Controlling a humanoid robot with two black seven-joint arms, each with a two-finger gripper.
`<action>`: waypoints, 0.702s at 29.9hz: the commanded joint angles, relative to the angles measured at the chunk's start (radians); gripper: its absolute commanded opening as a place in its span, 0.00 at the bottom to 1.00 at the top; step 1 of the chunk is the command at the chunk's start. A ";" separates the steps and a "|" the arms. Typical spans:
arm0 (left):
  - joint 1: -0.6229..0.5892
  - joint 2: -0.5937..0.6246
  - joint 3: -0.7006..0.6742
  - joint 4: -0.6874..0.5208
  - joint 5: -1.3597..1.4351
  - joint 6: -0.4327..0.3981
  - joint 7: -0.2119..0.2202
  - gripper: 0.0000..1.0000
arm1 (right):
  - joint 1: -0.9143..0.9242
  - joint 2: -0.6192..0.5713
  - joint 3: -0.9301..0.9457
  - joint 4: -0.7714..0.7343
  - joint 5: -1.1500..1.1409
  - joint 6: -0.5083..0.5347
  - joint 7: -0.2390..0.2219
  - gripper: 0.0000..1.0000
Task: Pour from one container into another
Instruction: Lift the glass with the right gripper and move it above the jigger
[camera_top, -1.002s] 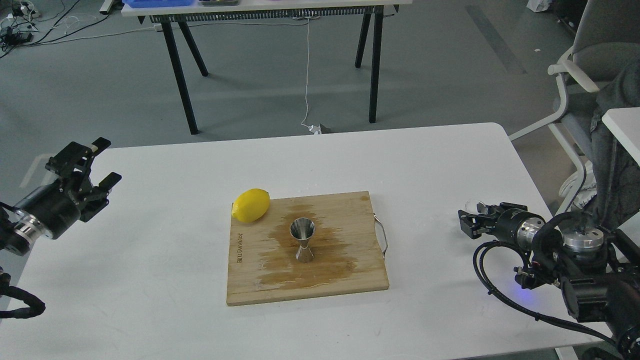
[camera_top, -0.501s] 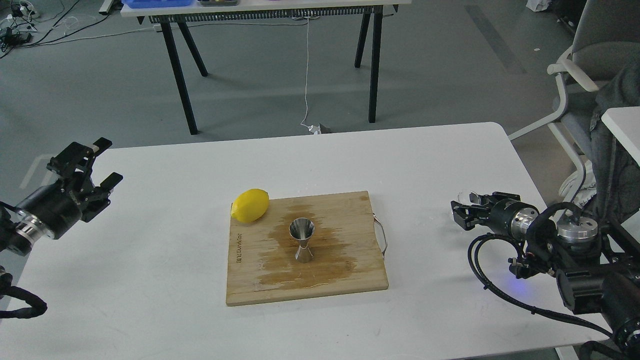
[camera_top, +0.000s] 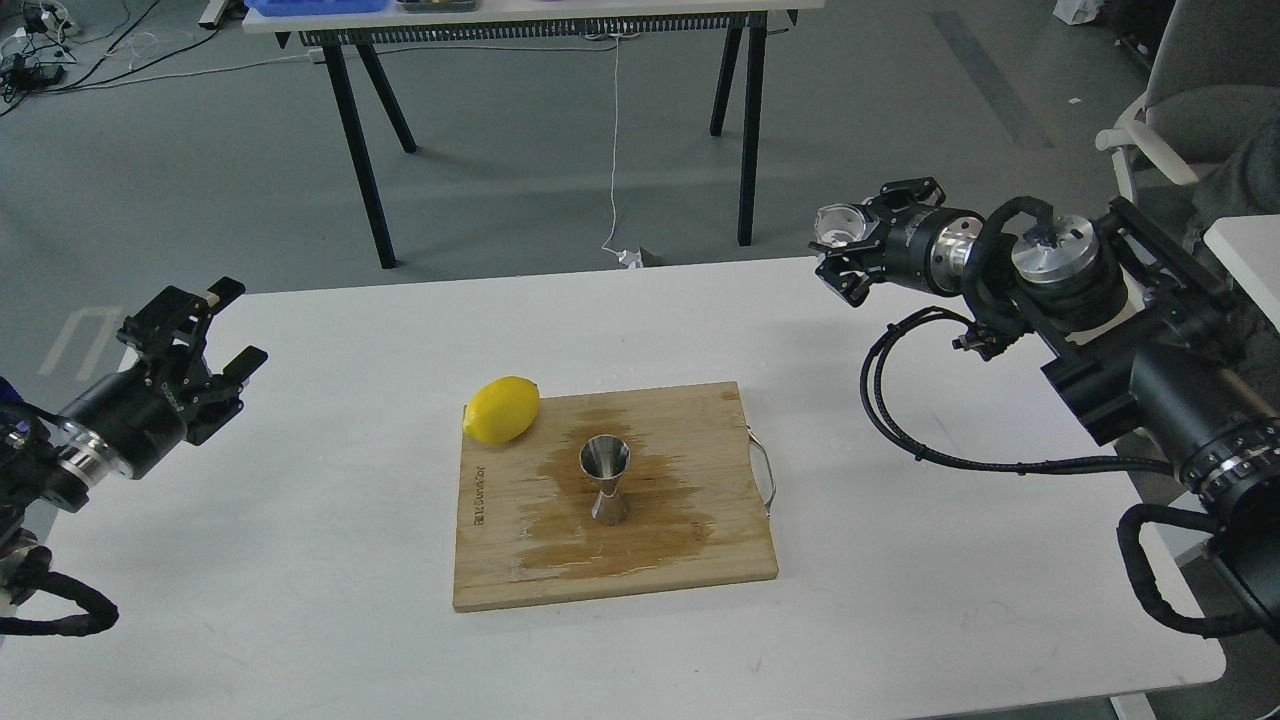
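A steel hourglass jigger (camera_top: 606, 488) stands upright in the middle of a wooden cutting board (camera_top: 500, 560), on a wet stain. My right gripper (camera_top: 838, 240) hovers high over the table's far right edge, shut on a small clear glass cup (camera_top: 836, 228) that lies tipped toward the left. It is well to the right of the jigger and above it. My left gripper (camera_top: 212, 325) is open over the table's left edge, empty, far from the board.
A yellow lemon (camera_top: 502, 409) rests at the board's far left corner. The board has a metal handle (camera_top: 765, 480) on its right side. A black-legged table (camera_top: 540, 20) stands behind; a chair (camera_top: 1160, 110) is at far right.
My right arm has lifted the glass cup from low at the table's right edge up and toward the far side. The left gripper shifted slightly right and down.
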 joint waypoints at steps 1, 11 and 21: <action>0.000 -0.001 0.000 0.000 0.001 0.000 0.000 0.99 | 0.077 0.045 -0.105 0.007 -0.042 0.002 0.000 0.16; 0.000 -0.015 0.000 0.000 0.001 0.000 0.000 0.99 | 0.196 0.139 -0.373 0.125 -0.219 0.038 0.000 0.16; 0.000 -0.018 0.000 0.000 0.001 0.000 0.000 0.99 | 0.223 0.127 -0.505 0.268 -0.340 0.139 0.000 0.16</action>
